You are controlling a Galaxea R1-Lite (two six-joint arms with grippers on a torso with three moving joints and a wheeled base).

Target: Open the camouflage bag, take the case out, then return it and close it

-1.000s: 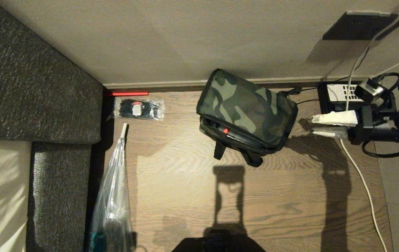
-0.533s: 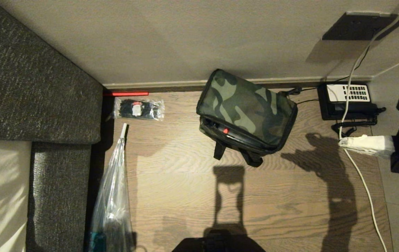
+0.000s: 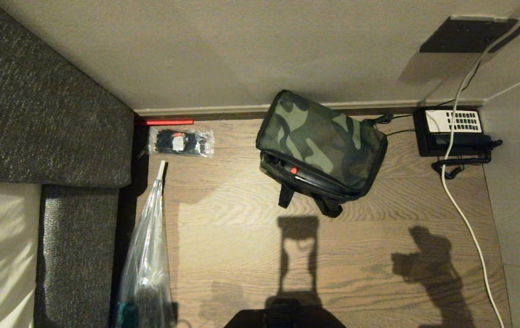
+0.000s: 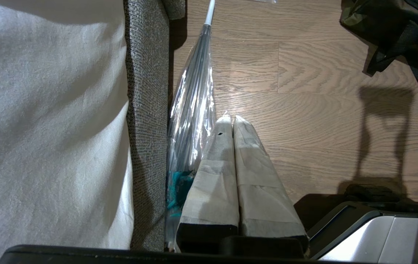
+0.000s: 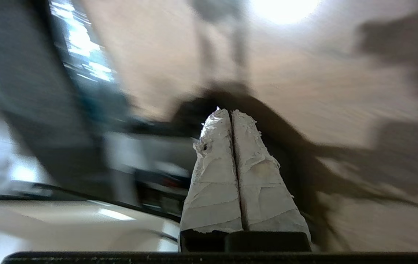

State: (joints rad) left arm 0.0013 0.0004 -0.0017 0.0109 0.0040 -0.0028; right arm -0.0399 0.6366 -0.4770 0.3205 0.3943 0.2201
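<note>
Where the wooden floor meets the wall, one camouflage bag lies with its lid down, its long axis running diagonally from the skirting board toward the lower right of the head view, its black straps and zipper side facing the robot; a red spot shows at the zipper edge, and the case cannot be seen. One grey sofa fills the left side. One wrapped umbrella lies along it. One black telephone sits right of the bag, one white cable trailing past it. One clear packet lies left of the bag. The left gripper hangs beside the sofa, fingers pressed together, empty. The right gripper, blurred surroundings, is likewise closed and empty.
</note>
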